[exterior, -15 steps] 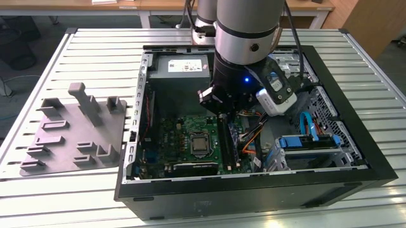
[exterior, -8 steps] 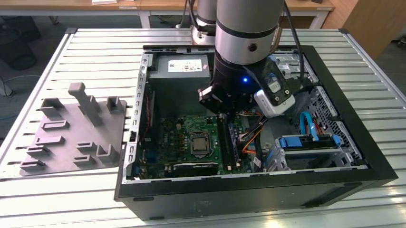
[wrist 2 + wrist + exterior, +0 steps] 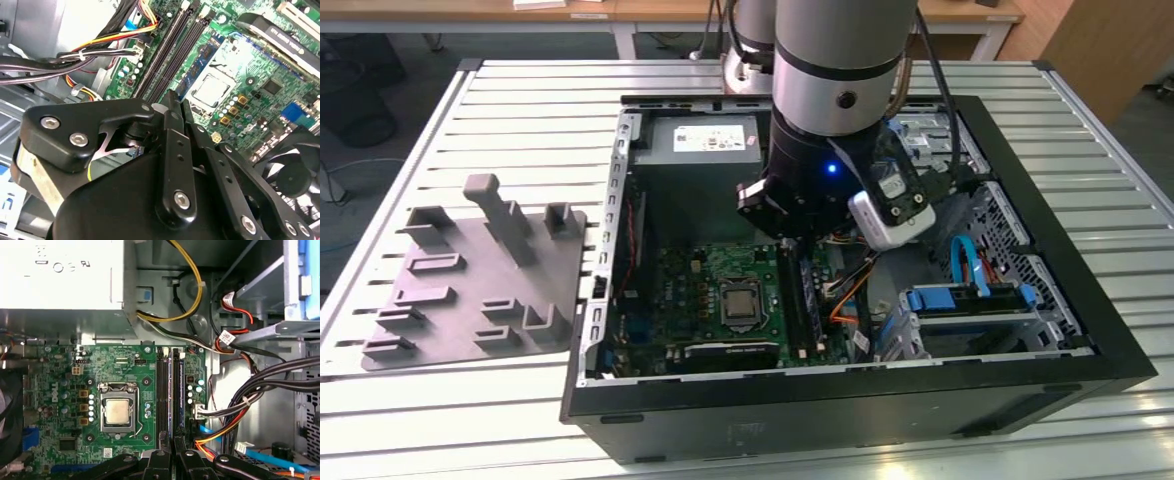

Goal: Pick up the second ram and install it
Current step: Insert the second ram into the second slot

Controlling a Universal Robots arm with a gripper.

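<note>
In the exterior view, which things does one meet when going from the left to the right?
The grey holder plate → processor → black memory slots → blue drive bay.

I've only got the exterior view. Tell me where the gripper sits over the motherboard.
Observer: In the first wrist view the gripper is at one end of the slots, in line with them.
Operator: Report what's in those slots.
Observer: One stick with a blue face is held above them by the gripper.
Operator: Check for cables close by.
Observer: A black cable bundle reaches a white plug at the board's edge, beside the slots, not across them.
</note>
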